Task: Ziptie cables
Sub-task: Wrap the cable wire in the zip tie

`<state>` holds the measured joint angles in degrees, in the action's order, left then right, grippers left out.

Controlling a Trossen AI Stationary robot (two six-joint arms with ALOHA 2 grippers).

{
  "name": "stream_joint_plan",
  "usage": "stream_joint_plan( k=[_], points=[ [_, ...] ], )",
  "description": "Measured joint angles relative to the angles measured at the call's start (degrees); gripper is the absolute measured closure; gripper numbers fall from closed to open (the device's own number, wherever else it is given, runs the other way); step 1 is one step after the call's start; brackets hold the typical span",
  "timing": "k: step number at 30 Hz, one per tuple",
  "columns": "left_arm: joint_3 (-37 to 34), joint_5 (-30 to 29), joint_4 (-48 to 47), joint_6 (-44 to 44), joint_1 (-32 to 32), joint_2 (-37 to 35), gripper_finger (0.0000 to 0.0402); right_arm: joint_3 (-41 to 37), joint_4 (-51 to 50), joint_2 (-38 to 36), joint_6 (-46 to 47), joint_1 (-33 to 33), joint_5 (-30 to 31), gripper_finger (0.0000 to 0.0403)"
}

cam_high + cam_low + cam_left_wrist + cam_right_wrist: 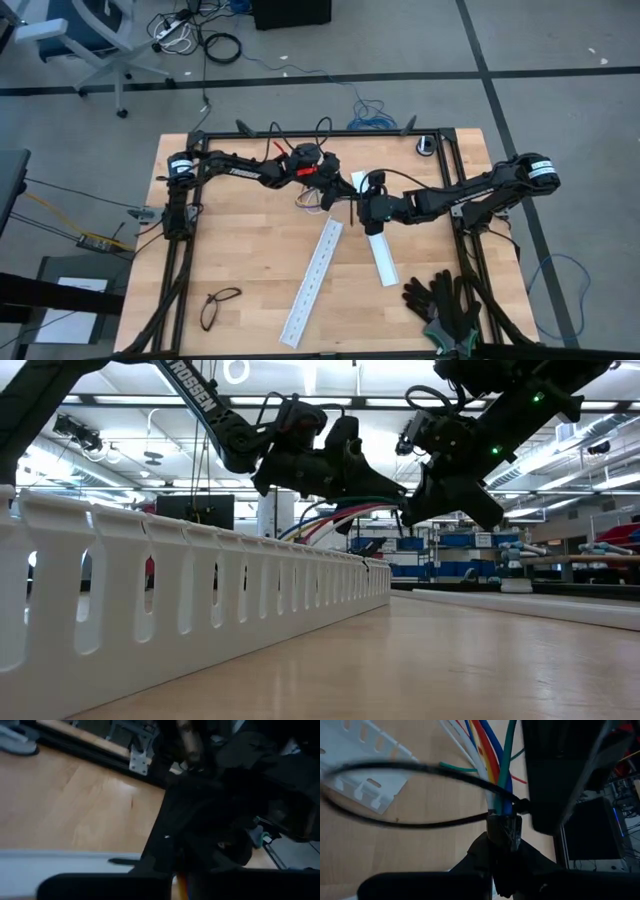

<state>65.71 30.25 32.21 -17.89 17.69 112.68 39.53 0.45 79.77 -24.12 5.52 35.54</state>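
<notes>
Two tools above table centre, right tool (502, 870) clamping cables (492, 765) at bundled end, wires fanning away, left tool (335, 185) closing on zip tie's end.

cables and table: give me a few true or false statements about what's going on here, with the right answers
1. The cables are held up off the table by the right gripper. True.
2. The right gripper is shut on the bundled end of the cables. True.
3. The black gloves lie in the middle of the table. False: they lie near the edge on the right arm's side.
4. The eyeglasses sit on the table near the edge. True.
5. Only one white rail is on the table. False: a second rail lies beside it.
</notes>
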Motion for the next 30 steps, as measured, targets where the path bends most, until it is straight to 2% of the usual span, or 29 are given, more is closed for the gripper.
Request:
stream_joint_plan(
  k=[4, 17, 23, 27, 30],
  points=[
    [0.0, 0.4, 0.3, 2.7, -0.1, 0.0, 0.0400, 0.0, 0.0, 0.0, 0.0, 0.0, 0.0, 0.0385],
    [-0.7, 3.4, -2.2, 2.5, 1.1, -2.0, 0.0402, 0.0, -0.5, 0.0, 0.6, 0.0, 0.8, 0.0385],
    [-6.3, -0.1, -2.6, 4.3, 3.0, -9.6, 0.0401, 0.0, -1.6, 0.0, 2.4, 0.0, 0.9, 0.0385],
    [-12.8, -5.2, -3.3, 5.6, 3.5, -16.3, 0.0401, 0.0, -1.6, 0.0, 3.6, 0.0, 0.8, 0.0385],
    [-17.1, -7.9, -3.6, 5.6, 3.5, -18.4, 0.0401, 0.0, -1.3, 0.0, 3.6, 0.0, 0.8, 0.0385]
  ],
)
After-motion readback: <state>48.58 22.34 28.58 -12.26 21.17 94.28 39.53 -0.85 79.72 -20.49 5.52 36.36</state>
